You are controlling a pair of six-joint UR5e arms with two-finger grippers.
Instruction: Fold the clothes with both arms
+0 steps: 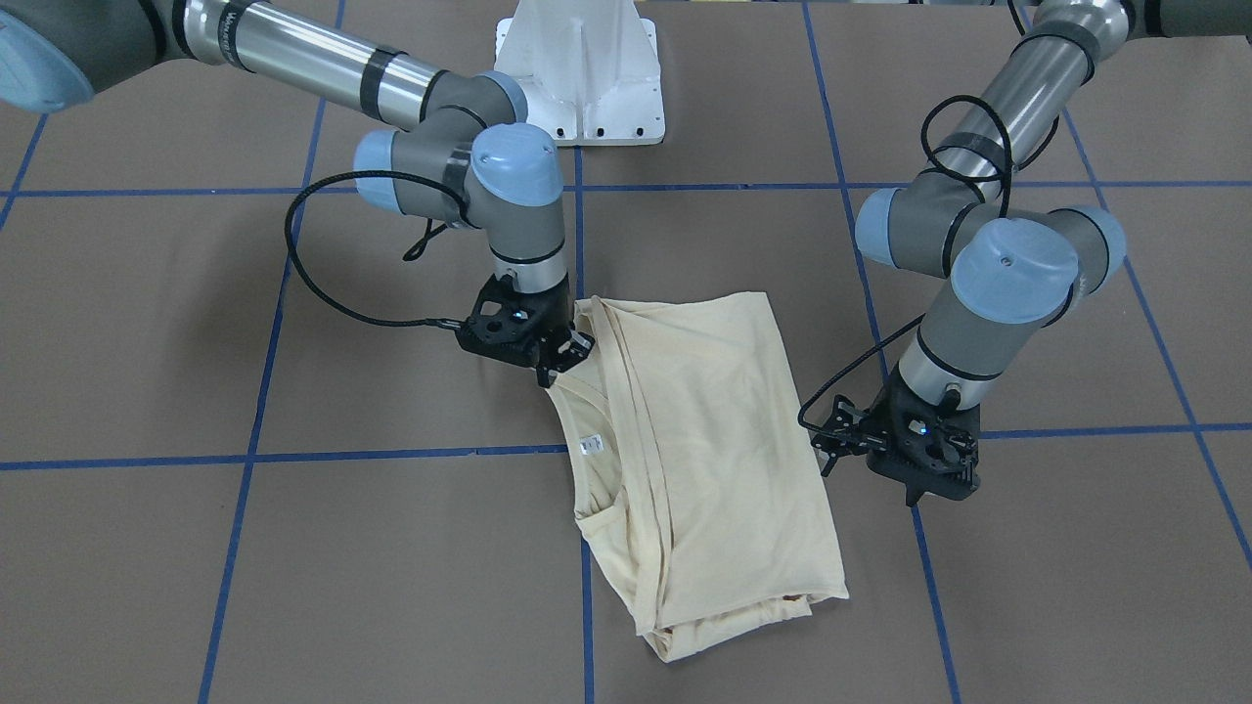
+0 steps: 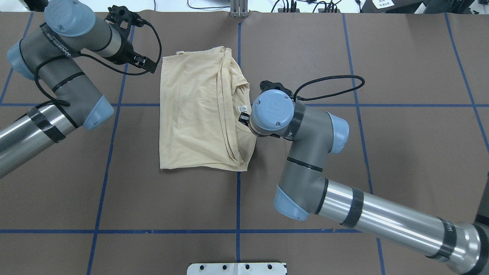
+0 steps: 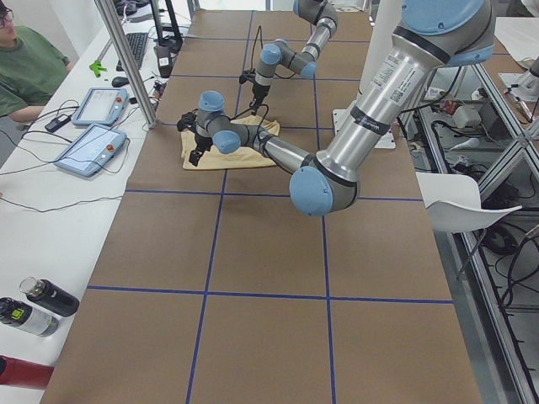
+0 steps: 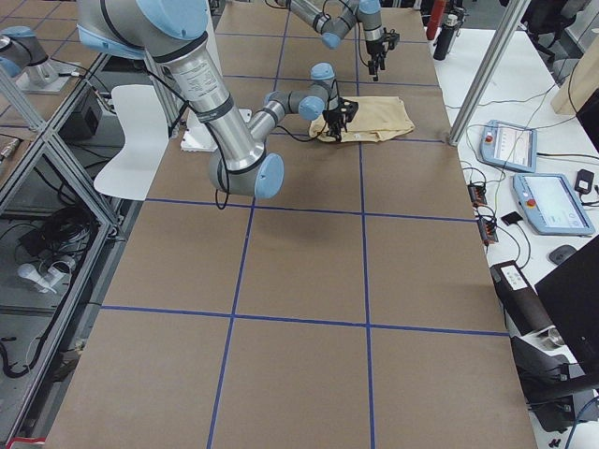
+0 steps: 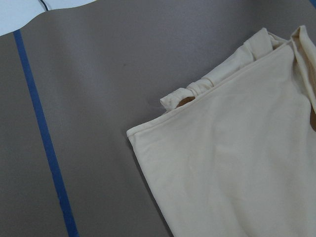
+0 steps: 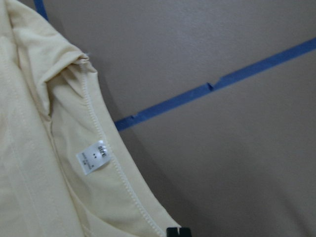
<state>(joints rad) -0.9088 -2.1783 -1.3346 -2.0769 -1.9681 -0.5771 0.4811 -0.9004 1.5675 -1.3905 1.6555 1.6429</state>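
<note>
The clothes are a pale cream-yellow T-shirt (image 1: 704, 440) (image 2: 191, 114), lying folded into a rough rectangle on the brown table. Its neckline and small white label (image 1: 589, 445) (image 6: 93, 157) face the right arm's side. My right gripper (image 1: 559, 364) hangs low at the neckline's edge. In the right wrist view its black tips meet just beside the neckline, over bare table. My left gripper (image 1: 917, 494) (image 2: 153, 68) hovers off the shirt's opposite edge, near a far corner, apart from the cloth. It is open. The left wrist view shows that shirt corner (image 5: 148, 136) and no fingers.
The white pedestal base (image 1: 582, 68) stands at the robot's side of the table. Blue tape lines (image 2: 238, 198) grid the brown surface. Beyond the far edge are control tablets (image 3: 93, 143), a metal post (image 3: 126, 63), bottles (image 3: 38, 303) and a seated person (image 3: 25, 71).
</note>
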